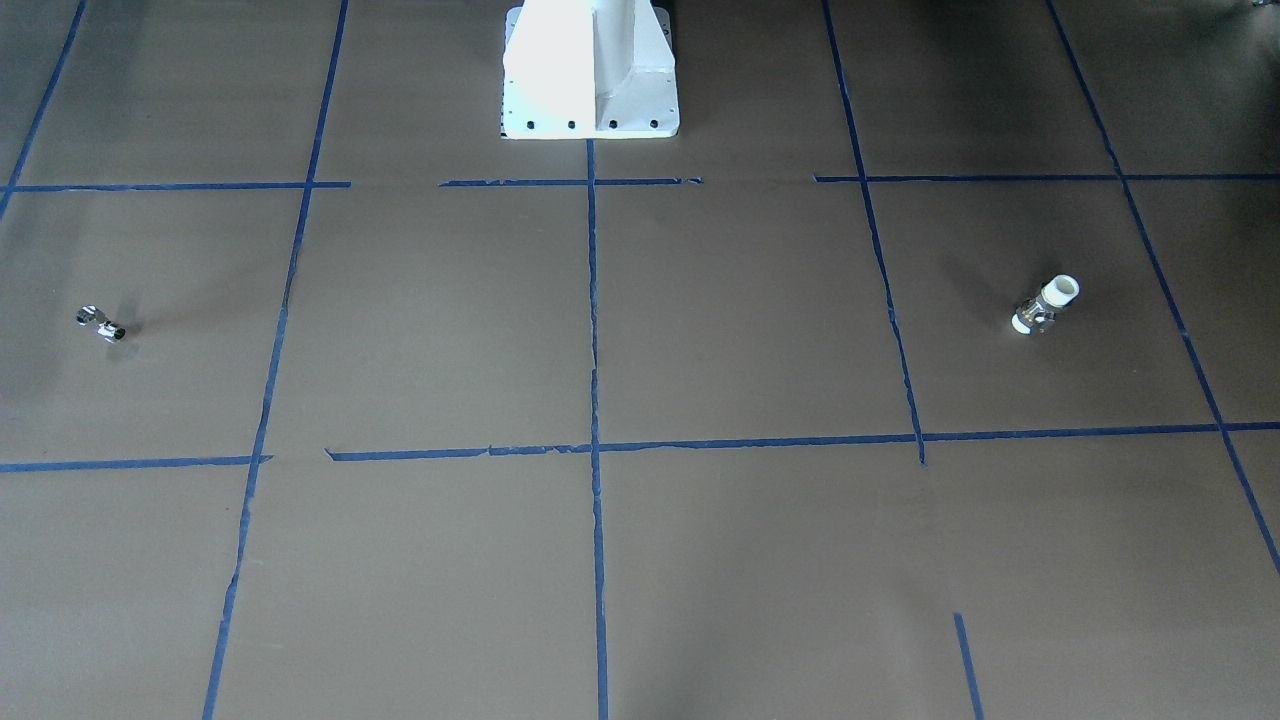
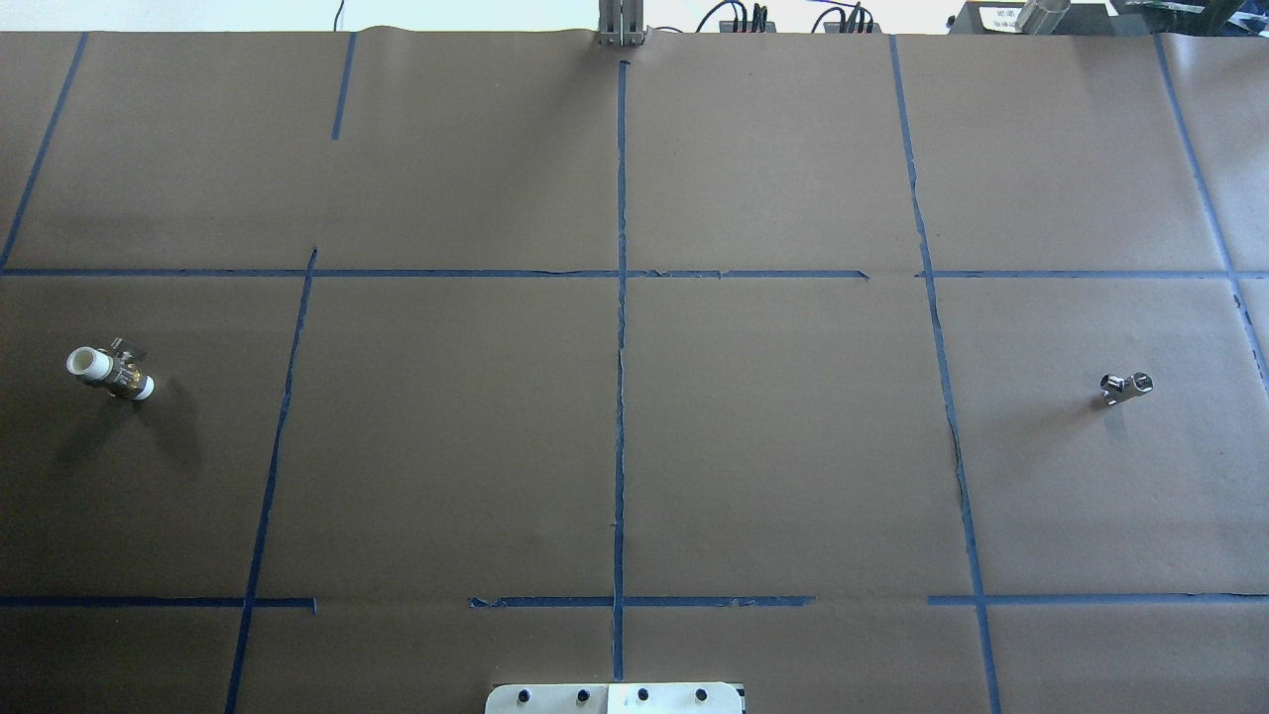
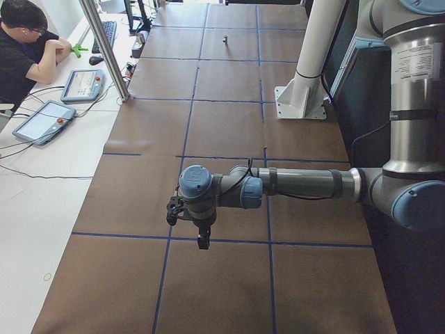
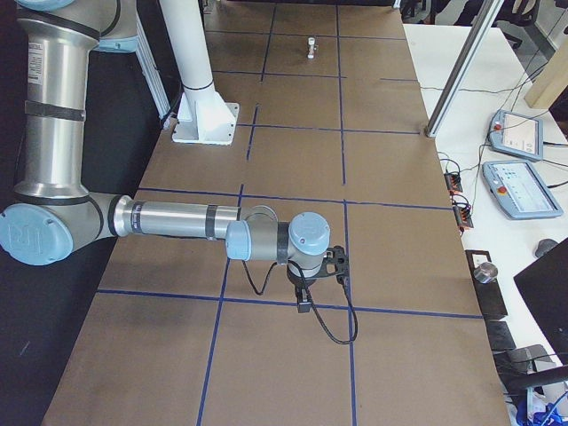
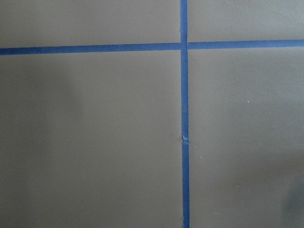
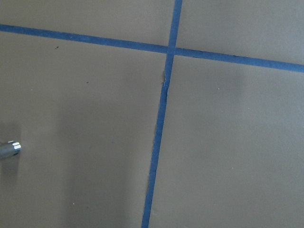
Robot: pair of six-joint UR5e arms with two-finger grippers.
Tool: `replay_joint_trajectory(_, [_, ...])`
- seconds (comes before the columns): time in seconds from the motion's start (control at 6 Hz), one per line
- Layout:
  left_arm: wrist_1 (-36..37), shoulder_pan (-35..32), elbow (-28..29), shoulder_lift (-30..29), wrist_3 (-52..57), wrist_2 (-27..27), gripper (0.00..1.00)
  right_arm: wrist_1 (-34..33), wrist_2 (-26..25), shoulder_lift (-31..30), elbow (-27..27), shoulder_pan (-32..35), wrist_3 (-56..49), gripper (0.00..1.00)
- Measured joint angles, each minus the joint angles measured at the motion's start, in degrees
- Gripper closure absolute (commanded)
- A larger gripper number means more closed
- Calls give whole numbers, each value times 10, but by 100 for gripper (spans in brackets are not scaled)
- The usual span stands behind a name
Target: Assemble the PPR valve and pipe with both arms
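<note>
The left arm [image 3: 306, 184] and right arm [image 4: 169, 219] are formed of silver-grey tubes capped in pale blue, trailed by black cables [image 4: 354, 321]; the white pedestal [image 1: 590, 70] is dotted with dark bolts.

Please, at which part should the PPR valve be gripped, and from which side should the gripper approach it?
Grip the PPR valve probably at its metallic middle, coming from straight above. It stands upright on the table, far from the pipe, so a grasp across the body looks possible. Both white ends are left free; avoid the small lever.
</note>
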Motion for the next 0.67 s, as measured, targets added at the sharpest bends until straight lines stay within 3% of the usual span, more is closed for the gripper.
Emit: replay_joint_trajectory(0.67, [-11,2,-5,-5,-4,0,0,1,0,5,3,0,0,0])
